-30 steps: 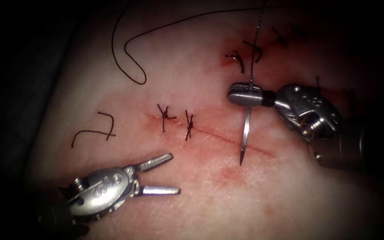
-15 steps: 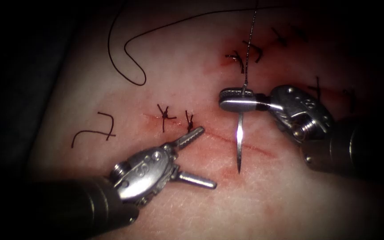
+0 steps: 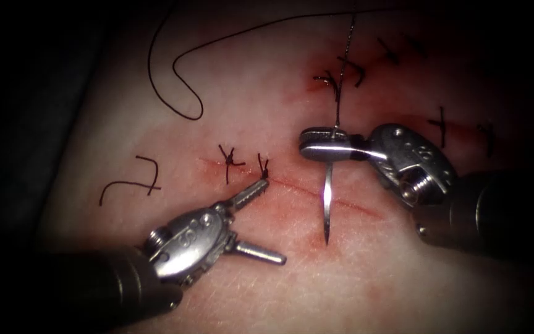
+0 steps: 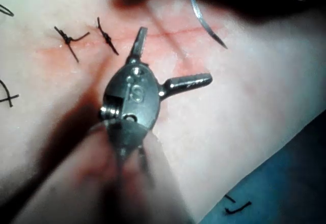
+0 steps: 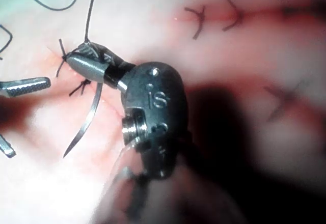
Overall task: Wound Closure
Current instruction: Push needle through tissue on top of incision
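My right tool [image 3: 324,142] comes in from the right, its jaws shut on the curved needle [image 3: 327,198] near its thread end. The needle hangs down across the open stretch of the cut [image 3: 353,207], its tip low over the tissue [image 3: 403,278]; I cannot tell whether it touches. My left tool [image 3: 275,221] is open and holds nothing, its upper jaw tip lying by the second stitch knot [image 3: 262,167]. The left wrist view shows the left tool [image 4: 175,54] spread wide with the needle [image 4: 204,23] beyond. In the right wrist view the right tool [image 5: 89,63] grips the needle [image 5: 86,122].
Thread [image 3: 341,80] runs up from the needle and loops over the far tissue [image 3: 180,80]. Another knot [image 3: 230,159] sits left of the second. A cut thread piece [image 3: 131,182] lies at the left. More stitches [image 3: 341,77] lie behind the right tool. Red fluid stains the cut.
My left tool moved up and right, open, until its upper jaw reached the second knot. The right tool carried the needle a little left and down.
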Robot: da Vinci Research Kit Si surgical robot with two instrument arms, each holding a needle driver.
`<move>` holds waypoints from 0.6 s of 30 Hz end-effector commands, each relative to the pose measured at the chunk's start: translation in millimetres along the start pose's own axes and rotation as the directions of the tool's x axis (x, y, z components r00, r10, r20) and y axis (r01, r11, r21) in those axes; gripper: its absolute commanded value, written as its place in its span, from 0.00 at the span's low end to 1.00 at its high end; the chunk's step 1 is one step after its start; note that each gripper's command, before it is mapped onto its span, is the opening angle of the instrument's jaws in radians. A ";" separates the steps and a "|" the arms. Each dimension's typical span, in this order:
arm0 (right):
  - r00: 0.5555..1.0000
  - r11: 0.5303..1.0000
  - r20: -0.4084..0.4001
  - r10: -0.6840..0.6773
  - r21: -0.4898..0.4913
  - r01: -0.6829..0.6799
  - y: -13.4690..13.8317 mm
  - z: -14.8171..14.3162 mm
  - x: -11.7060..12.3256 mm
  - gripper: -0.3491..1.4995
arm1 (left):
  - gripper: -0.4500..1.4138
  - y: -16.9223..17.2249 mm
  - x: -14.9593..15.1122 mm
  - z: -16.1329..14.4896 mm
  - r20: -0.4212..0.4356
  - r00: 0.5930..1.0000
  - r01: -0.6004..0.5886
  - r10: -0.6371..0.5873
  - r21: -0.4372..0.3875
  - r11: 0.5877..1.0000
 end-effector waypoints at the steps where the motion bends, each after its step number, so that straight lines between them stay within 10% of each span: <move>1: 0.999 0.999 -0.002 -0.045 -0.007 0.045 0.7 0.8 -1.3 0.00 | 0.59 0.3 -1.0 0.3 0.018 1.000 -0.025 0.025 0.004 1.000; 9: 0.942 0.942 0.000 -0.334 -0.044 0.334 2.4 2.5 -2.1 0.00 | 0.32 -1.4 -4.3 1.1 0.119 0.991 -0.064 0.056 0.062 0.996; 18: 0.879 0.877 -0.037 -0.475 -0.106 0.469 2.6 3.3 -0.5 0.00 | 0.30 -3.5 -7.7 3.9 0.233 0.968 -0.133 0.096 0.151 0.979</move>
